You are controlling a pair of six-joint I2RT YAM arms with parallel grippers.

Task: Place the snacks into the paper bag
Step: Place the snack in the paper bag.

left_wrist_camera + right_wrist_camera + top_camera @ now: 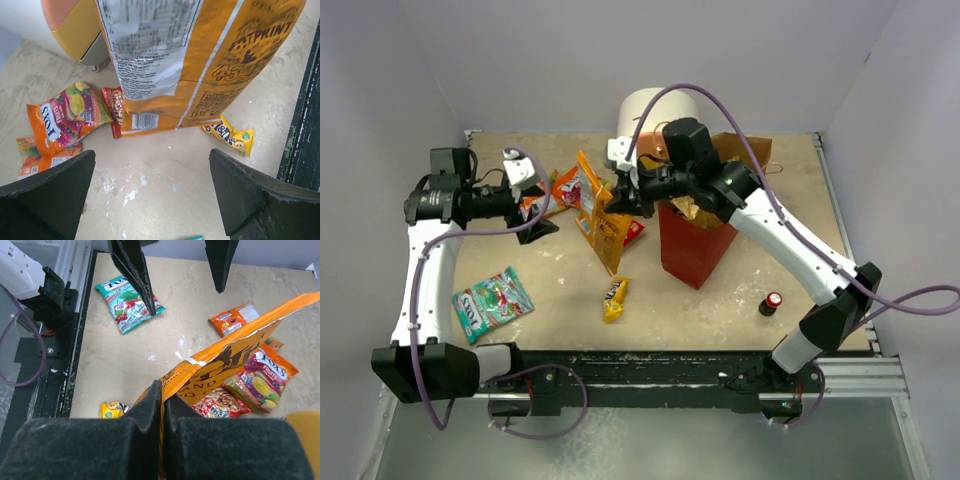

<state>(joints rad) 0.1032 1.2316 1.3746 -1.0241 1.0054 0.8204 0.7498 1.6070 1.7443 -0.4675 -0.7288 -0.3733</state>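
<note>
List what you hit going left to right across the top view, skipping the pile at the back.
teal candy bag → yellow candy packet → paper bag → small red-capped bottle

Six snacks, one paper bag, one bottle

I see the orange chip bag with black lettering and a white printed panel. Near the table's left front corner, the mint packet is teal with red and white. The small packet is yellow. The paper bag is red outside, brown within.
</note>
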